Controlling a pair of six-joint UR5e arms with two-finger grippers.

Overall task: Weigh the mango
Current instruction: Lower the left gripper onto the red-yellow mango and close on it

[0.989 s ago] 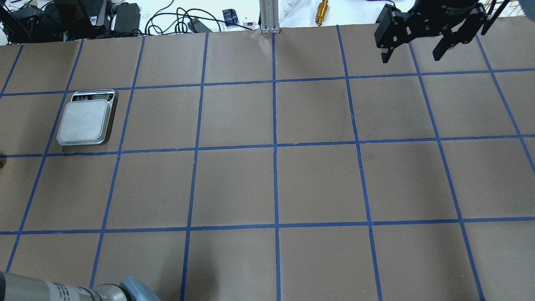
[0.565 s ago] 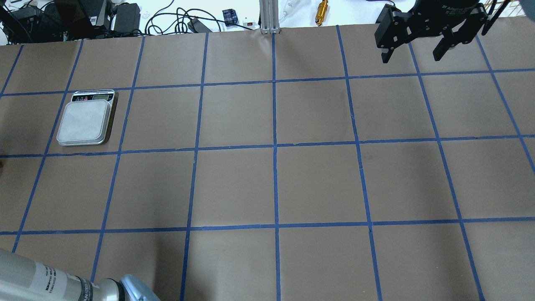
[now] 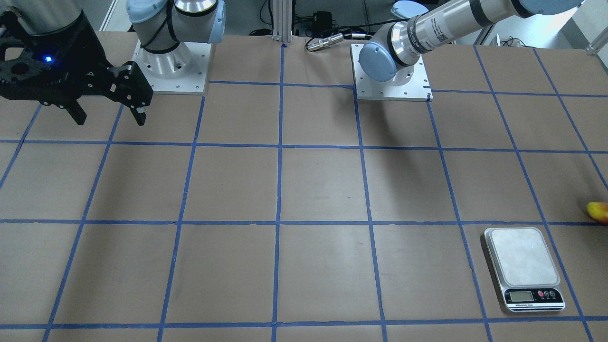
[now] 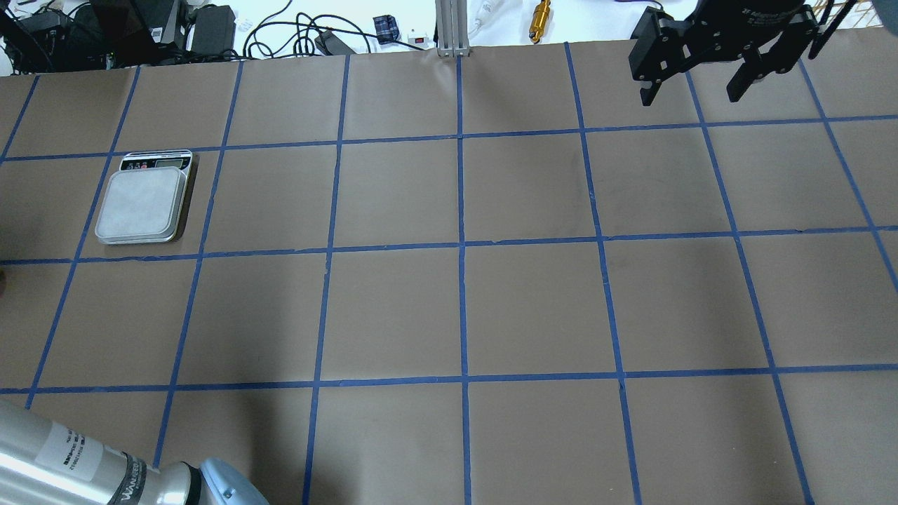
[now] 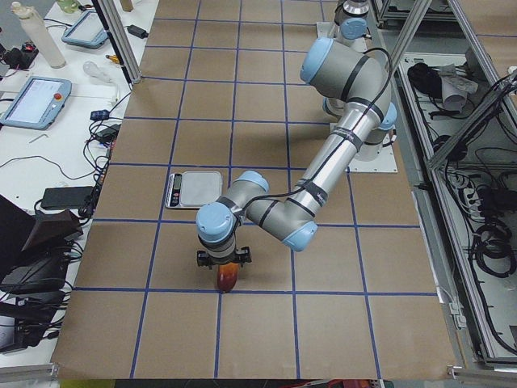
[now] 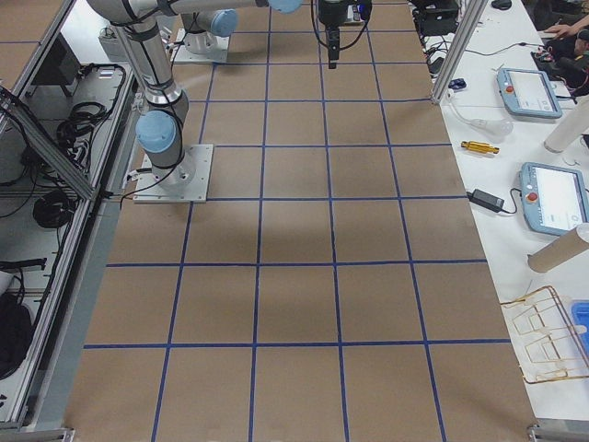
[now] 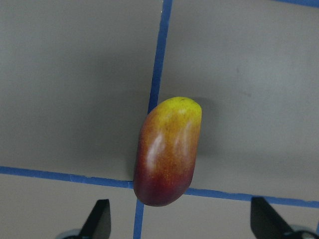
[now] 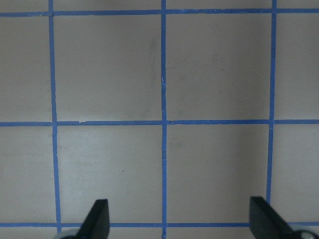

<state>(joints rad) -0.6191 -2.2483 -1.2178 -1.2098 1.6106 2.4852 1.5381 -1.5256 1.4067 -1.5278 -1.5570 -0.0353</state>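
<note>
The mango [image 7: 168,152], yellow at one end and red at the other, lies on the brown table over a crossing of blue tape lines. It also shows in the exterior left view [image 5: 227,279] and at the edge of the front-facing view [image 3: 598,212]. My left gripper [image 7: 182,221] hangs open right above it, a finger on either side and not touching. The silver scale [image 4: 142,203] stands bare a short way off, also in the front-facing view [image 3: 522,266]. My right gripper [image 4: 689,97] is open and empty, high over the far right of the table.
Blue tape squares cover the brown table [image 4: 463,308]. Cables, a power supply and a brass part [image 4: 539,19] lie beyond the far edge. The arm bases [image 3: 171,66] stand at the robot's side. Tablets lie on a side bench [image 6: 529,92].
My left arm's forearm has swung further into the bottom left corner of the overhead view. The right gripper and the scale have stayed put.
</note>
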